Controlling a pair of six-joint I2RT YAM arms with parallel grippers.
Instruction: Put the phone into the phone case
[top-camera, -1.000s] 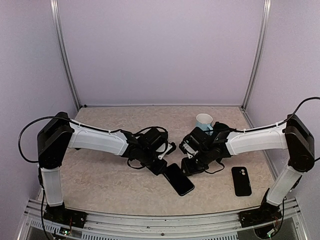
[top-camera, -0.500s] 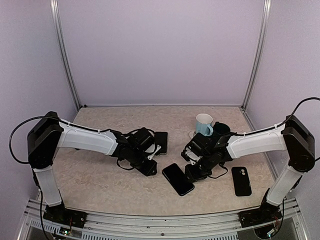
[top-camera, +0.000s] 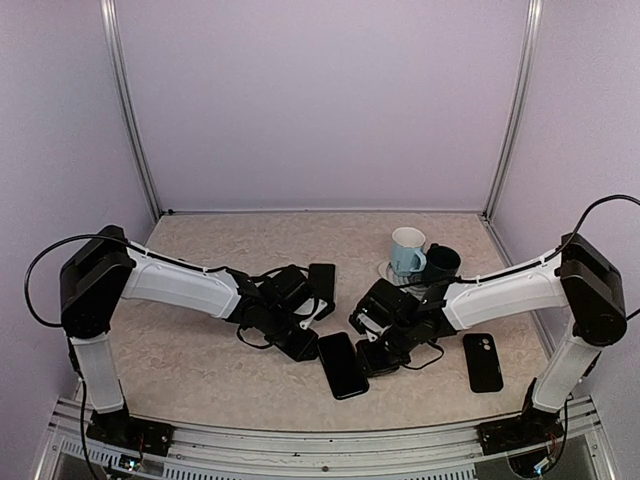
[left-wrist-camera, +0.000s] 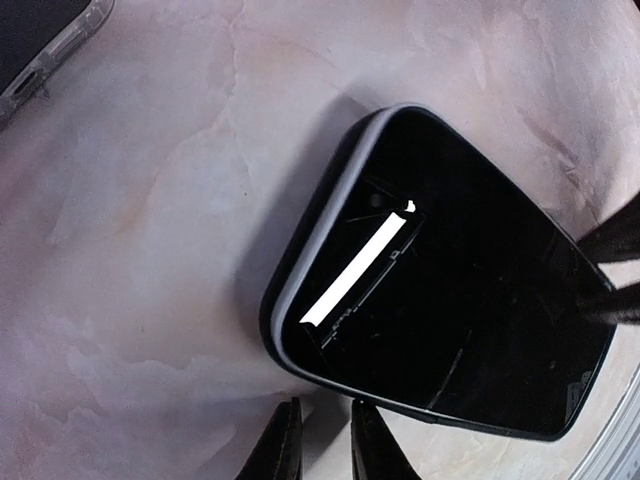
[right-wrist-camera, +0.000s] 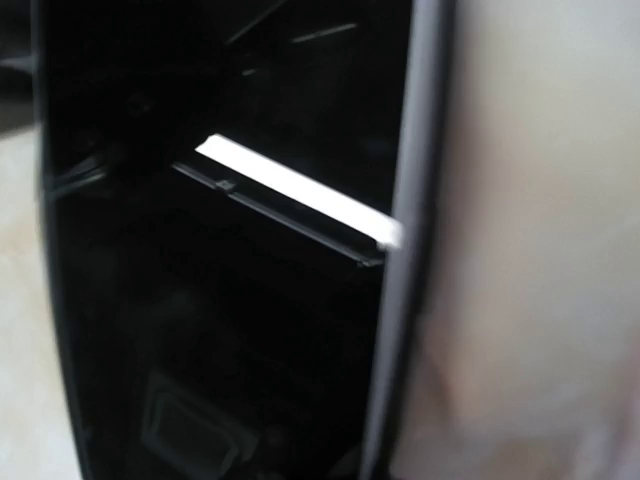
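In the top external view, the phone (top-camera: 342, 365) is seen lying flat on the table (top-camera: 200, 370), screen up, directly between the two grippers. The left gripper (top-camera: 303, 345) is set against its one long side and the right gripper (top-camera: 372, 355) against the other. The phone is shown as a black, glossy slab with rounded corners. A black cover with a camera opening (top-camera: 483, 362) is laid flat on the outer side of the right gripper, apart from it. A dark flat item (top-camera: 322, 280) is placed just beyond the left gripper, and a pale blue mug (top-camera: 407, 250) and a black mug (top-camera: 441, 263) are stood beyond the right gripper. In the left wrist view, the left gripper (left-wrist-camera: 325, 445) is seen with its fingers (left-wrist-camera: 283, 450) drawn nearly together. Only a thin strip of table is left between them and nothing is clamped. The phone (left-wrist-camera: 470, 300) is found just ahead of the fingertips, with a grey rim around the dark glass and a bright light bar mirrored in the screen. No brand or writing can be read. The pale, slotted edge of the dark flat item (left-wrist-camera: 45, 45) is cut off at the far corner. In the right wrist view, the blurred phone (right-wrist-camera: 200, 330) is shown very close, with its grey edge and the same mirrored bar. The fingers are not shown, so the right gripper's state cannot be told.
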